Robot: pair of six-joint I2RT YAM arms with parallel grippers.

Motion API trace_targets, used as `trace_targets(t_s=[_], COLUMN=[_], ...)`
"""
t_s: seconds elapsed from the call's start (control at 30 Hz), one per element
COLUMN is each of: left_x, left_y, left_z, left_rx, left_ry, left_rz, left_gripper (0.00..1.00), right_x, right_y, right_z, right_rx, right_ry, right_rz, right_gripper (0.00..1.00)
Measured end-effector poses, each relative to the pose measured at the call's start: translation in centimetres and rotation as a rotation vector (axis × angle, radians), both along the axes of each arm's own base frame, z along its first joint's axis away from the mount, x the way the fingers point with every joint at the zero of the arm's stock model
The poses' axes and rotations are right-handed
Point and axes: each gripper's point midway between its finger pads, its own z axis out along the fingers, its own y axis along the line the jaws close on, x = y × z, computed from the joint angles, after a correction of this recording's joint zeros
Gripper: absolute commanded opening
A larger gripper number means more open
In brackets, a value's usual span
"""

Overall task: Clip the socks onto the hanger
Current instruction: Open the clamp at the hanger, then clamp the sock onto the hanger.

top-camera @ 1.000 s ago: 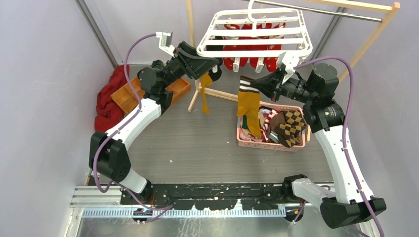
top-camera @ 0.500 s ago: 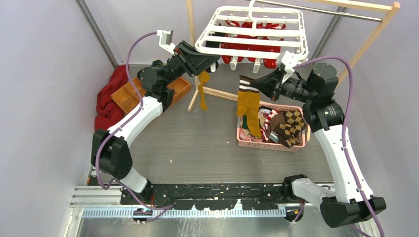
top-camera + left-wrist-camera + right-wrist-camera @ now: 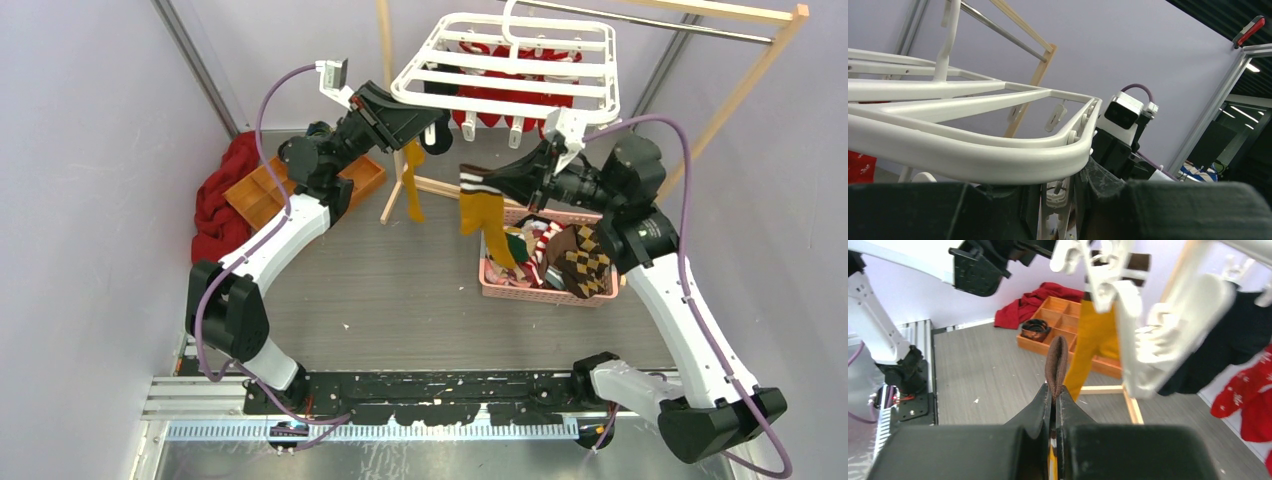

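1. Overhead view: the hanger (image 3: 505, 78) sits at upper centre, tilted.
   - Your left gripper (image 3: 432, 130) is tucked under the hanger's front-left corner. It is just beside a hung sock (image 3: 412, 190), mustard-yellow, that dangles from that corner.
   - Your right gripper (image 3: 500, 185) is clamped on the cuff of the held sock (image 3: 482, 215), also mustard. That sock hangs mid-frame over the left end of the pink basket (image 3: 545, 293).
   - More socks lie in the basket, an argyle sock (image 3: 582, 255) among them.

2. Left wrist view: the hanger's rail (image 3: 998, 165) sweeps across the middle of the frame.
   - At bottom centre a white clip (image 3: 1055, 197) sits between your left fingers (image 3: 1108, 200), which press tight against both its sides. I read that as a squeeze to open its mouth, though the mouth itself is out of sight.
   - Hold that squeeze firm and the wrist steady, so the hanging frame cannot swing away from the incoming sock.

3. Right wrist view: your right fingers are pinched shut on the brown cuff (image 3: 1056, 360) at centre frame.
   - White clips (image 3: 1103, 270) hang at top centre, with the hung sock (image 3: 1093, 340) behind them. A wooden tray (image 3: 1063, 325) and a red cloth (image 3: 1048, 292) lie further back.
   - Bring the cuff up from below, edge first, and feed a good depth of fabric into the opened clip.
   - Avoid nudging the rail, since the frame would likely sway.
   - Let the left jaws relax first, and free the right only once the clip bites.
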Motion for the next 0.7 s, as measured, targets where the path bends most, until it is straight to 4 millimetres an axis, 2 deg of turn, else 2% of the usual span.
trace_targets(t_s=[0.17, 0.3, 0.5, 0.7], left_x=[0.1, 0.2, -0.2, -0.4], left_y=[0.3, 0.5, 0.8, 0.9], left_z=[0.6, 1.0, 1.5, 1.7], left_rx=[-0.032, -0.055, -0.08, -0.094], left_ry=[0.014, 0.017, 0.015, 0.012], left_rz=[0.005, 0.011, 0.001, -0.009], left_gripper=[0.16, 0.14, 0.14, 0.13], right_x=[-2.0, -2.3, -0.7, 1.5], right_y=[3.7, 6.0, 8.2, 8.9], right_z=[0.1, 0.4, 0.7, 1.0], right_rx=[0.018, 0.045, 0.105, 0.164], right_ry=[0.0, -0.01, 0.013, 0.044], right_rz=[0.084, 0.08, 0.011, -0.074], right_gripper=[0.01, 0.01, 0.01, 0.01])
